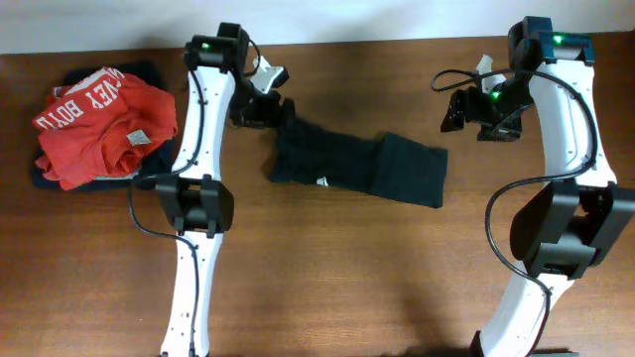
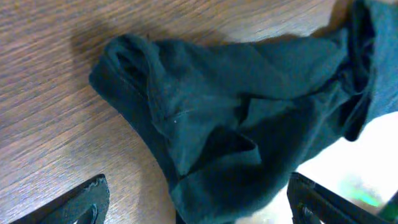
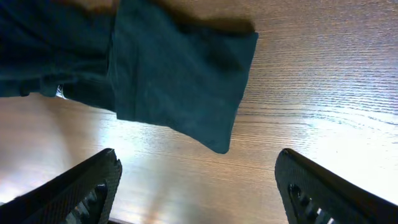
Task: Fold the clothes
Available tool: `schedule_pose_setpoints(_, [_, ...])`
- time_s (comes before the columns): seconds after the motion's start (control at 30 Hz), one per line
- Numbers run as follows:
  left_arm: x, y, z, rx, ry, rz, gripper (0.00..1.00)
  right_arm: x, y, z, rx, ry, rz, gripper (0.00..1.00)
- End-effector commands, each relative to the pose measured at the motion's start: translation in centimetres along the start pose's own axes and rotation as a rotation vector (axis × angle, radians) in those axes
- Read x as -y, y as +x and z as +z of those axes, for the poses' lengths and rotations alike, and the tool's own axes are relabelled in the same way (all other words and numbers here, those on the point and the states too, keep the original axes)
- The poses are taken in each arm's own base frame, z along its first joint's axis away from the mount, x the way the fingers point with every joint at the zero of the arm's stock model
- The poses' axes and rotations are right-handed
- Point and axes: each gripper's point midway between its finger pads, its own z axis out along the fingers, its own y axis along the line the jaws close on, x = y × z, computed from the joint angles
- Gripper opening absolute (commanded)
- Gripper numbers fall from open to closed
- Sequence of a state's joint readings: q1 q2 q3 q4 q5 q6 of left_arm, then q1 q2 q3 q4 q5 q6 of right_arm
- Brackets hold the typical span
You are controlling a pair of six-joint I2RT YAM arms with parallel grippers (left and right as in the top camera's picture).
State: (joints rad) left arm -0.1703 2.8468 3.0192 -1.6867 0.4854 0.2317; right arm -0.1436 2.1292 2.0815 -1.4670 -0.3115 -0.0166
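Three garments lie on one table [image 1: 327, 258]: one black garment [image 1: 357, 164] in the middle, one orange-red shirt [image 1: 99, 124] at far left, one navy garment [image 1: 147, 69] beneath it. Two arms, the left arm [image 1: 203, 149] and right arm [image 1: 571, 119], carry one claw each: left claw [image 2: 199, 196], right claw [image 3: 199, 171].

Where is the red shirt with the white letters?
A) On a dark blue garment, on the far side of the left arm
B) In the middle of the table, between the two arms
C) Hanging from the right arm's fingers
A: the red shirt lies heaped on a dark blue garment on the outer side of the left arm, while a black garment takes the middle of the table.
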Motion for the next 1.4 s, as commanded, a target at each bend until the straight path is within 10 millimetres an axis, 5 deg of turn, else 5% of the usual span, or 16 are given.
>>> schedule_pose_setpoints(0.0, [-1.0,1.4,2.8,-0.092,-0.04,0.011,0.91,0.4,-0.3,-0.5,0.015,0.011,-0.018,0.82])
schedule_pose_setpoints(0.5, [-1.4,4.8,6.4,-0.272,-0.1,0.004,0.9,0.9,-0.3,-0.5,0.015,0.037,-0.027,0.83])
schedule_pose_setpoints(0.73, [-1.5,4.8,6.4,-0.272,-0.101,0.003,0.11,0.9,-0.4,-0.5,0.016,0.037,-0.027,0.83])
schedule_pose_setpoints(0.83, [-1.8,4.8,6.2,-0.269,-0.112,-0.007,0.01,0.9,-0.3,-0.5,0.015,0.037,-0.027,0.83])
schedule_pose_setpoints(1.0, [-3.9,4.4,3.5,-0.233,-0.185,-0.045,0.01,0.9,-0.2,-0.5,0.008,0.037,-0.025,0.83])
schedule_pose_setpoints(1.23, [-5.7,3.2,-4.3,-0.079,-0.229,-0.09,0.01,0.8,-0.1,-0.3,0.004,0.036,-0.025,0.83])
schedule_pose_setpoints(1.37, [-6.2,3.2,-6.1,-0.043,-0.239,-0.101,0.01,0.8,-0.1,-0.3,0.002,0.036,-0.025,0.83])
